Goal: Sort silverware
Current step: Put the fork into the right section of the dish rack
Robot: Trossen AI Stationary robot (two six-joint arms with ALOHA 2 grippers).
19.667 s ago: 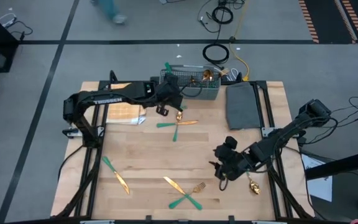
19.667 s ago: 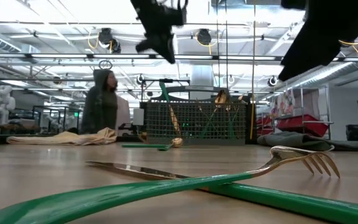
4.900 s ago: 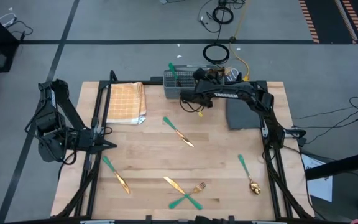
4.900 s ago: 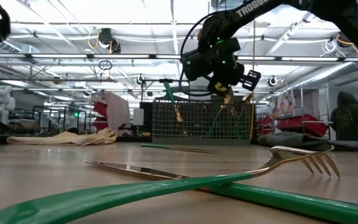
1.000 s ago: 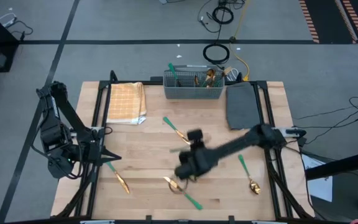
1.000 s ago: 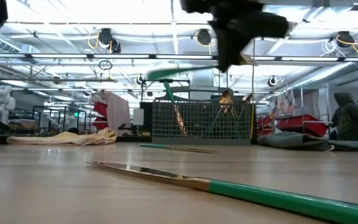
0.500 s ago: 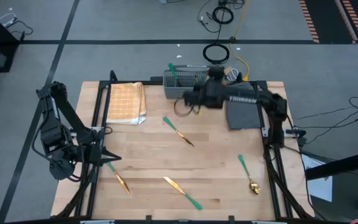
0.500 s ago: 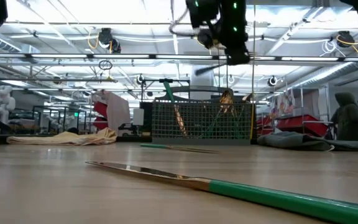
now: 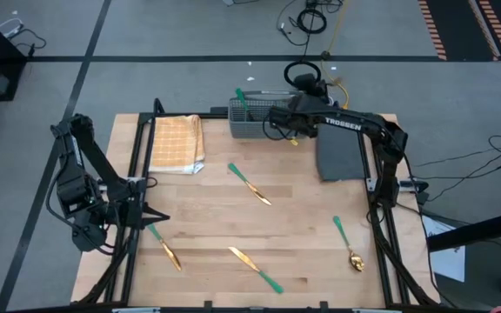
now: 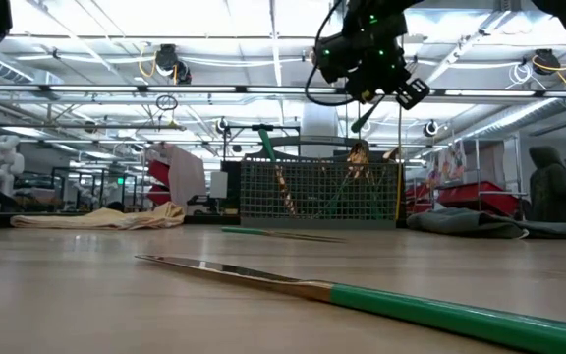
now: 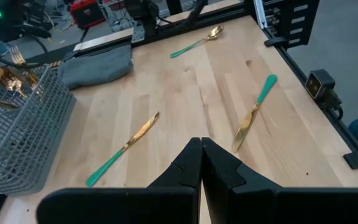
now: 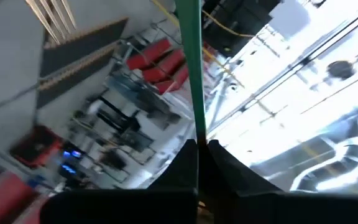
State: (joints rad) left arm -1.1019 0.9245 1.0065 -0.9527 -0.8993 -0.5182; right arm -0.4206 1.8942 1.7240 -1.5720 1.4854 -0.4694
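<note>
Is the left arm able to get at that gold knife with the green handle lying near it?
Probably yes. The gold knife with the green handle lies flat on bare wood with nothing on or against it, close by the left hand. That hand is shut, so it would need to open first.

I get even, bright overhead light on the desk, with only faint shadows. At table height, ceiling strip lights across the top of the frame glare white, and the nearest knife is soft. My right wrist picture is smeared with motion blur.
</note>
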